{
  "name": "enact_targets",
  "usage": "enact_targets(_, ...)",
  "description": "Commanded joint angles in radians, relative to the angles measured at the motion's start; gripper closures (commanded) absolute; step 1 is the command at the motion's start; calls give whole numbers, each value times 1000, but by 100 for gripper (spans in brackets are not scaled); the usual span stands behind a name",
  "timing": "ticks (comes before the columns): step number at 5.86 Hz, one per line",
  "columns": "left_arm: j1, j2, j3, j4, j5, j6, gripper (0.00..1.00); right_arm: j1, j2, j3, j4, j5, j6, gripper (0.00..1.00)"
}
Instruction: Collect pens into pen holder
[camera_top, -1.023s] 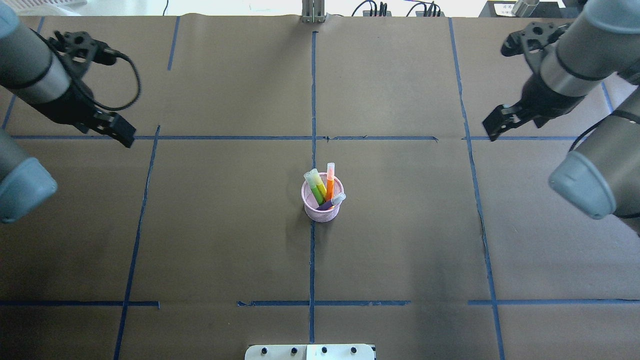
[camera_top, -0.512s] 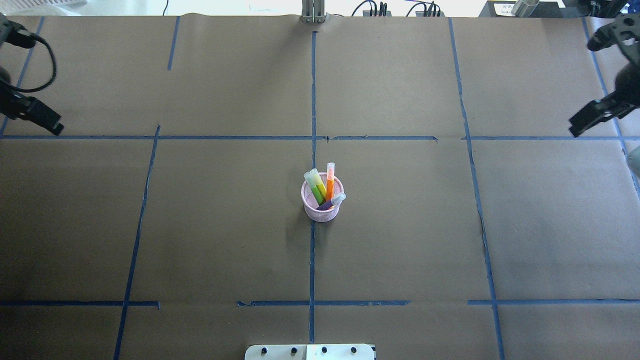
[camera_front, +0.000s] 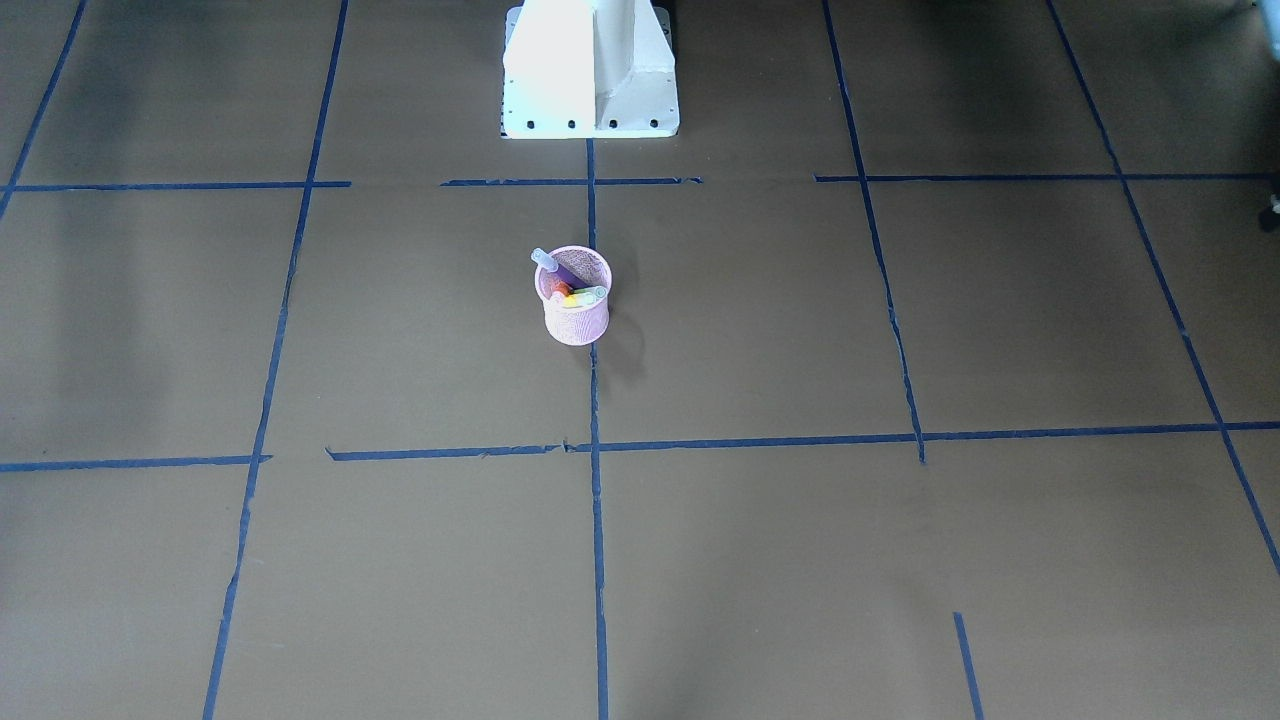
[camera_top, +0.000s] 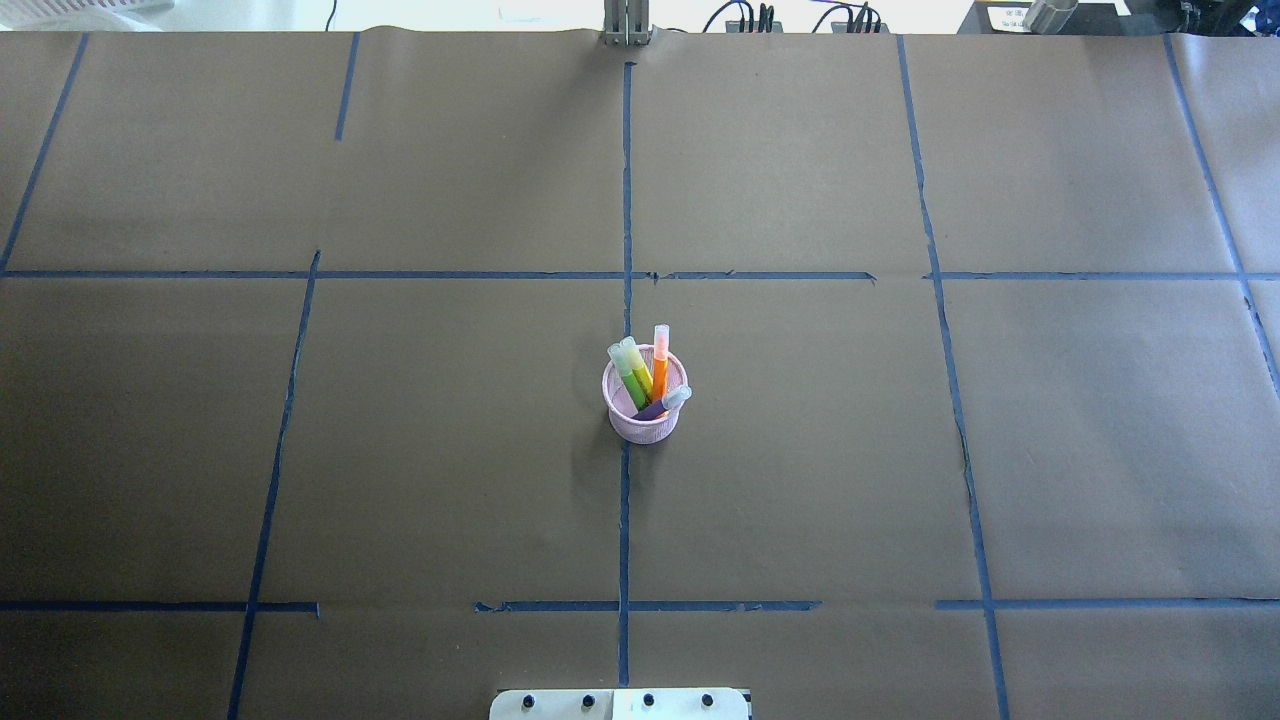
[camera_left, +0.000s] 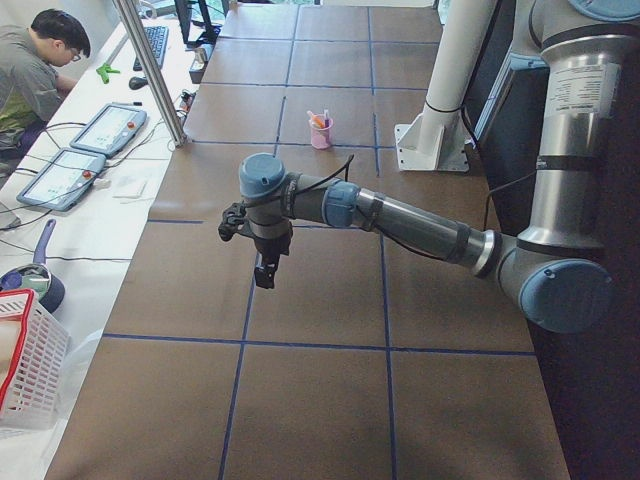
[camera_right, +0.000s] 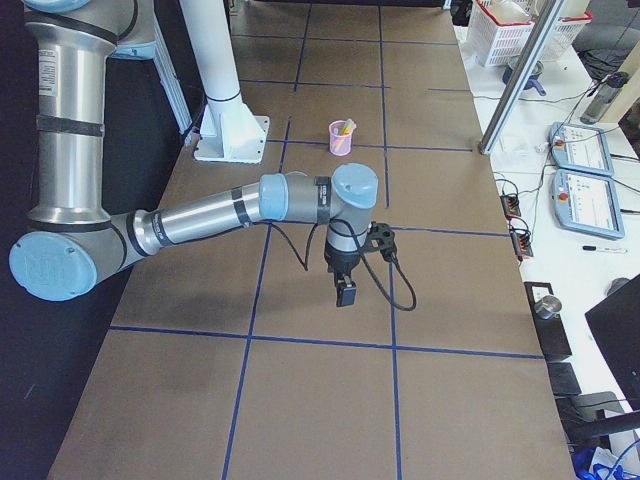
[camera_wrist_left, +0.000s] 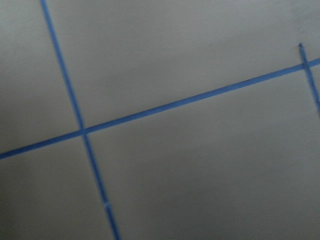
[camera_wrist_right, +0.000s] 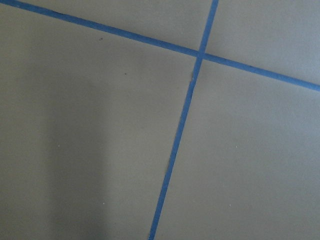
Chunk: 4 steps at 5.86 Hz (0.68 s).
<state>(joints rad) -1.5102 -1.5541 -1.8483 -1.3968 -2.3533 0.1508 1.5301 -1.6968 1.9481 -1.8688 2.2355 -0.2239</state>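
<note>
The pink mesh pen holder (camera_top: 645, 425) stands upright at the table's middle; it also shows in the front-facing view (camera_front: 575, 322) and in the side views (camera_left: 321, 135) (camera_right: 341, 140). Inside it stand the green pen (camera_top: 632, 375), the orange pen (camera_top: 660, 362) and the purple pen (camera_top: 668, 403), caps up and leaning on the rim. The left gripper (camera_left: 265, 270) hangs over the table's left end, far from the cup. The right gripper (camera_right: 346, 293) hangs over the right end. Both show only in the side views, so I cannot tell whether they are open or shut.
The white robot base (camera_front: 590, 70) stands at the table's near edge, nearer than the cup. Blue tape lines cross the brown table cover. A side desk with tablets (camera_left: 85, 150) and a seated person (camera_left: 35, 60) lies beyond the far edge.
Both arms have swung outward and left the overhead view, the left to the left and the right to the right. The cup and pens have not moved.
</note>
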Motion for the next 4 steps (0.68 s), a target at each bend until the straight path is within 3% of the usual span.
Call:
enact_targets(1,-41,99,49,-4,-6,73,0,54,-84,-60,55,38,-37,0)
enact_targets(4,-42,135,55,-4,-1,67,0,55,-81,-94,57,41,-38,0)
